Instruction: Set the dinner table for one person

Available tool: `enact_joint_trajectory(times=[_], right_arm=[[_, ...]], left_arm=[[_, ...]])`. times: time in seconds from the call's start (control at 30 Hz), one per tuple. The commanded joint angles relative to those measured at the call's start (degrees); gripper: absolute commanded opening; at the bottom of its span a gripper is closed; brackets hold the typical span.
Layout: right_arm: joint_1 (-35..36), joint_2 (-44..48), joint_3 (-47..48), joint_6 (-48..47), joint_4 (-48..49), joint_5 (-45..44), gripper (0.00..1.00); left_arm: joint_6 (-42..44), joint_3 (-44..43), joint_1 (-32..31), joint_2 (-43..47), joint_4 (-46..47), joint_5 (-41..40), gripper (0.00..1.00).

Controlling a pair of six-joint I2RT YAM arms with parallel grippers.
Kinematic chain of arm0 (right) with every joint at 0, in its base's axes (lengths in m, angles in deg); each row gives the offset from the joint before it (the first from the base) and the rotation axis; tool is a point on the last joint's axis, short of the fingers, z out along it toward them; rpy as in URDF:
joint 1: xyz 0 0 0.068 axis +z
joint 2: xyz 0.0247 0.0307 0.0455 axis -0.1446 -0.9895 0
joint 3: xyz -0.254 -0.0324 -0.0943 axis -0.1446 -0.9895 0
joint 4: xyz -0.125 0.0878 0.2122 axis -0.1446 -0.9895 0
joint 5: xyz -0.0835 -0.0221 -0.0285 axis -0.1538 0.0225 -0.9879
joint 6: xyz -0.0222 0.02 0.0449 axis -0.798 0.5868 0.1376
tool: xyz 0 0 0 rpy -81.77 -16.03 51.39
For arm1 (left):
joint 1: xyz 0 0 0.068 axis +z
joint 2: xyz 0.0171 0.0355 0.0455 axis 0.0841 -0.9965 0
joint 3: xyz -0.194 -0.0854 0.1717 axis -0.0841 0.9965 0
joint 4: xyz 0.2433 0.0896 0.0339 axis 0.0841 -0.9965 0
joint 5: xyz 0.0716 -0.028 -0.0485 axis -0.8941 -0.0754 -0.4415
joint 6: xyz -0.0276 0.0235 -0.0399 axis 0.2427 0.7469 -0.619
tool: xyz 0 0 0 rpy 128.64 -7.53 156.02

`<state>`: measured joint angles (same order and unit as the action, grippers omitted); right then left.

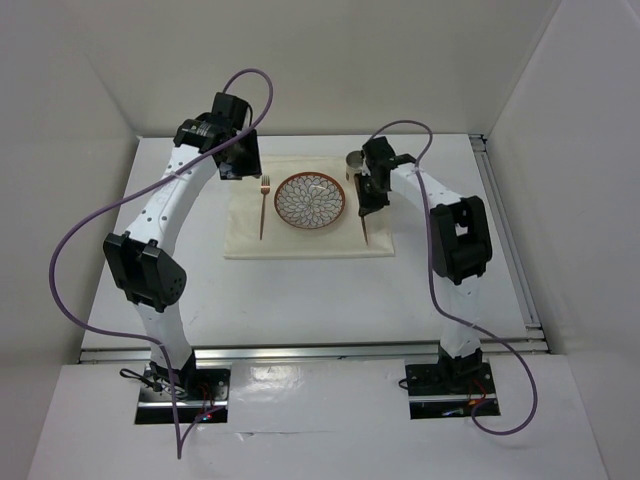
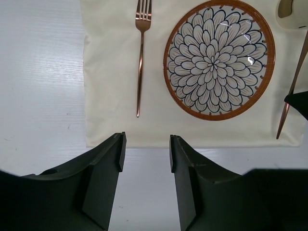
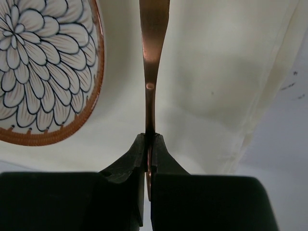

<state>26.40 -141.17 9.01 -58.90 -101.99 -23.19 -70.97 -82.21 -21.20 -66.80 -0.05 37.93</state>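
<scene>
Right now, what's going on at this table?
The right gripper is shut on a copper utensil, holding it over the placemat just right of the plate. The fork already lies left of the plate. The left gripper is open and empty above the table.

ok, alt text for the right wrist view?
Right gripper shut on the handle of a copper-coloured utensil over a cream placemat. A flower-patterned plate with a brown rim sits to its left; the white dinner table shows at right.
</scene>
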Motion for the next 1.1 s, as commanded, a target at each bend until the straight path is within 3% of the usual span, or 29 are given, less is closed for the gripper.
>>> enact_joint_trajectory(times=[0.0,0.3,0.57,1.0,1.03,1.07], right_arm=[[-0.4,-1.5,5.3,-1.2,-0.5,1.4,0.00],[-1.6,-4.6,7.1,2.8,-1.1,2.9,0.00],[-2.1,-0.3,-0.5,6.2,1.0,4.0,0.00],[-2.1,-3.3,2.0,8.9,1.5,2.9,0.00],[-2.1,-3.9,2.0,8.9,1.5,2.8,0.03],[-2.1,-3.9,2.7,9.6,1.5,2.2,0.12]], left_arm=[[0.6,0.3,-0.1,2.8,-0.7,-1.8,0.58],[0.6,0.8,-0.1,2.3,-0.7,-1.3,0.57],[0.6,1.4,-0.1,2.9,-0.7,-1.3,0.57],[1.1,2.5,-0.1,3.4,-1.4,-4.5,0.57],[1.1,2.5,-0.1,3.9,-1.4,-4.5,0.57],[1.1,2.5,-0.1,3.9,-1.4,-4.5,0.57]])
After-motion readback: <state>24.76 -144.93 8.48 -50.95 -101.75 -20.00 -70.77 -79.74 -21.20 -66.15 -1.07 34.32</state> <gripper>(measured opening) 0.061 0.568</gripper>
